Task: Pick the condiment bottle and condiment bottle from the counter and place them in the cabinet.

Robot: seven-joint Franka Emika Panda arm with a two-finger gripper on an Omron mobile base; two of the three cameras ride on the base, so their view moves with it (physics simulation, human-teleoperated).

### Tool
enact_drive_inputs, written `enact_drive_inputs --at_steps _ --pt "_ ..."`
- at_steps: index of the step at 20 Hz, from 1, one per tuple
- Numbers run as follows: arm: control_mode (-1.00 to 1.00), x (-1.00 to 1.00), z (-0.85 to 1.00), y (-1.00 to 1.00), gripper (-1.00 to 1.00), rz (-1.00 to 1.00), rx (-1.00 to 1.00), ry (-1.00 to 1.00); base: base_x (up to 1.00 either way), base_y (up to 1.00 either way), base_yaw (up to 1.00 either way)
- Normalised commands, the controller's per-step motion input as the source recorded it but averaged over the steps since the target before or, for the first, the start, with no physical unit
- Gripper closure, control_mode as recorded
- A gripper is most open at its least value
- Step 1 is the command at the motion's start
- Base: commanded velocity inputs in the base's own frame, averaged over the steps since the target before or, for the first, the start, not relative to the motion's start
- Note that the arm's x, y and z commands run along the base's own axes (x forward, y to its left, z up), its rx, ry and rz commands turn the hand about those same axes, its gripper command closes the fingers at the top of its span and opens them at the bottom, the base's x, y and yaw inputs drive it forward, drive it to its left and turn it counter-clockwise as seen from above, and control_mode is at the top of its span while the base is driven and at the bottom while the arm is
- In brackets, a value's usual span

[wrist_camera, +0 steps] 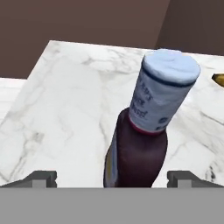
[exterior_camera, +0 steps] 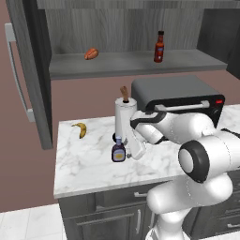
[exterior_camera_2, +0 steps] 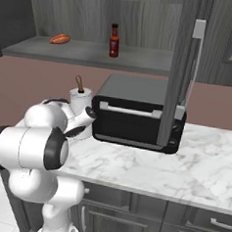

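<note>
The squat dark-purple condiment bottle (exterior_camera: pixel 118 151) (wrist_camera: pixel 144 144) with a pale-blue cap stands upright on the marble counter (exterior_camera: pixel 89 164) near its front. My gripper (wrist_camera: pixel 113 178) is open, one fingertip on each side of the bottle's lower body, and no contact shows. From the left base view the hand reaches it from the right. The slim red condiment bottle (exterior_camera: pixel 160 47) (exterior_camera_2: pixel 114 41) stands upright on the shelf of the open cabinet (exterior_camera: pixel 126 65), right of middle. The cabinet's door (exterior_camera: pixel 28 70) (exterior_camera_2: pixel 182 68) is swung open.
A white paper-towel roll (exterior_camera: pixel 123 117) (exterior_camera_2: pixel 80 103) stands just behind the purple bottle. A black toaster oven (exterior_camera: pixel 178 96) (exterior_camera_2: pixel 137 114) sits to its right. A banana (exterior_camera: pixel 80 129) (wrist_camera: pixel 218 78) lies at the counter's back left. An orange food item (exterior_camera: pixel 92 54) (exterior_camera_2: pixel 60 38) lies on the shelf's left.
</note>
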Motion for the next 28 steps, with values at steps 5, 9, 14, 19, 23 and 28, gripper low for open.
enact_drive_inputs --at_steps 5,9,14,19,23,28 --pt "-1.00 0.12 -0.08 0.11 -1.00 0.00 0.02 0.00 0.00 0.00 0.00" --pt "-1.00 0.15 -0.03 0.02 -1.00 0.00 0.00 0.00 0.00 0.00 0.00" --pt "-1.00 0.12 -0.10 0.10 -1.00 0.00 0.00 0.00 0.00 0.00 0.00" --pt "-1.00 0.13 -0.15 0.25 -1.00 0.00 0.01 0.00 0.00 0.00 0.00" --pt "-1.00 0.13 -0.17 0.28 1.00 0.00 0.00 0.00 0.00 0.00 0.00" --pt "-1.00 0.08 -0.17 0.14 1.00 0.00 0.01 0.00 0.00 0.00 0.00"
